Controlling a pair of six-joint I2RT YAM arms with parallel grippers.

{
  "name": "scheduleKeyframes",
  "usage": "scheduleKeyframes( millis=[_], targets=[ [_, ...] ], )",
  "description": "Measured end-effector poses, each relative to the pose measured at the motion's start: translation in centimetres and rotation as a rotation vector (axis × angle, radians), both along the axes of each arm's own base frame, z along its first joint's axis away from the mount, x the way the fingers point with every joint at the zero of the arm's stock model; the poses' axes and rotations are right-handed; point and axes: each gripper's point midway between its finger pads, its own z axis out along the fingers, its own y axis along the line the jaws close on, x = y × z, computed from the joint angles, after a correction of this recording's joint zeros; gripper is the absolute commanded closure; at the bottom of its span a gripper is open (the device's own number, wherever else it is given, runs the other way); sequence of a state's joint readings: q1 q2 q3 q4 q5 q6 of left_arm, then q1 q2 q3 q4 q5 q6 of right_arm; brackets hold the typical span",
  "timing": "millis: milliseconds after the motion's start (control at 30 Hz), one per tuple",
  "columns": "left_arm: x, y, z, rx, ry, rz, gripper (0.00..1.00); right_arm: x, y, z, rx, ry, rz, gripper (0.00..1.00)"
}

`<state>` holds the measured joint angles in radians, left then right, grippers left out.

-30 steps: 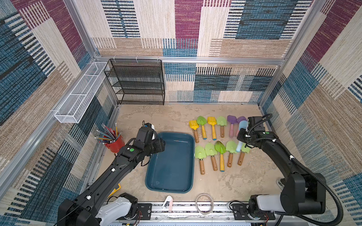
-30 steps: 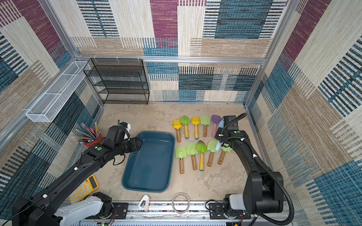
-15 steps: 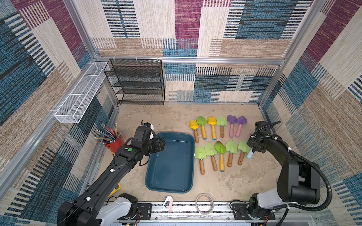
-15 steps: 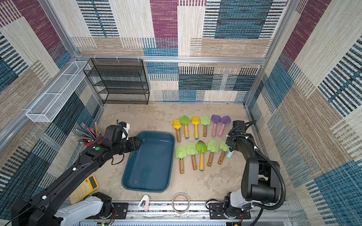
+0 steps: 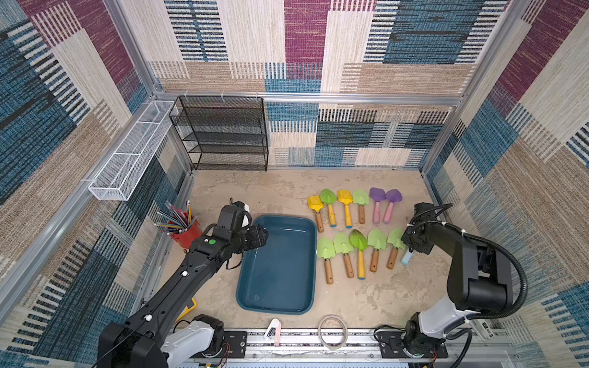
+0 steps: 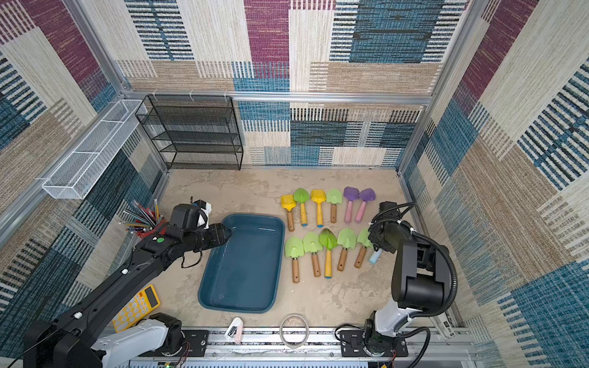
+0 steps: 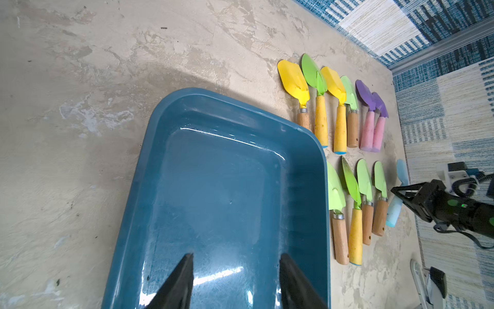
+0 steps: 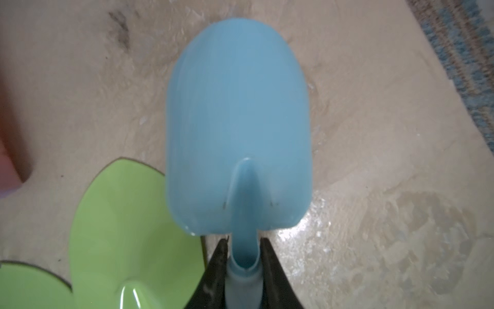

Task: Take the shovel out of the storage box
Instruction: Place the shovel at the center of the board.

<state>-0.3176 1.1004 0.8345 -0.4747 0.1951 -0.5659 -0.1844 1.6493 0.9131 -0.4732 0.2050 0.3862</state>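
The storage box [image 5: 277, 265] [image 6: 243, 267] [image 7: 213, 174], a glossy teal tub, lies mid-table with nothing in it. My left gripper [image 7: 235, 258] [image 5: 262, 236] hangs open over its left rim, empty. My right gripper [image 8: 243, 240] [image 7: 398, 194] is shut on the neck of a light blue shovel [image 8: 238, 120] [image 5: 406, 258] [image 6: 375, 256]. That shovel is at the right end of the near row, beside a green shovel [image 8: 128, 227]. It is low at the table; I cannot tell whether it touches.
Right of the box lie two rows of shovels: yellow, green and purple ones [image 5: 346, 207] behind, several green ones [image 5: 360, 251] in front. A red pencil cup [image 5: 187, 233], a black mesh rack [image 5: 227, 135], a white wire basket [image 5: 132, 152], a yellow calculator [image 6: 135, 307] and a tape ring [image 5: 331, 331] stand around.
My right gripper has carried the light blue shovel from above the far row's right end toward the front and down to the right end of the near row. The left arm has barely moved.
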Motion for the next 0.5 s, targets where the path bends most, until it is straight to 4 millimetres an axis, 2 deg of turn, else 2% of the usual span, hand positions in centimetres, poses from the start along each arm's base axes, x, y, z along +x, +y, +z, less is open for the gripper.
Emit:
scheduleKeyframes(
  millis=[100, 267, 500],
  targets=[
    [0.0, 0.0, -0.2, -0.004, 0.008, -0.003, 0.46, 0.3, 0.1, -0.7, 0.013, 0.0, -0.003, 0.75],
    [0.1, -0.3, -0.1, -0.015, 0.003, -0.009, 0.45, 1.3, -0.1, -0.7, 0.008, -0.035, -0.006, 0.69],
    [0.2, -0.2, -0.6, -0.009, 0.021, -0.007, 0.45, 0.9, 0.2, -0.4, 0.023, -0.046, -0.008, 0.6]
  ],
)
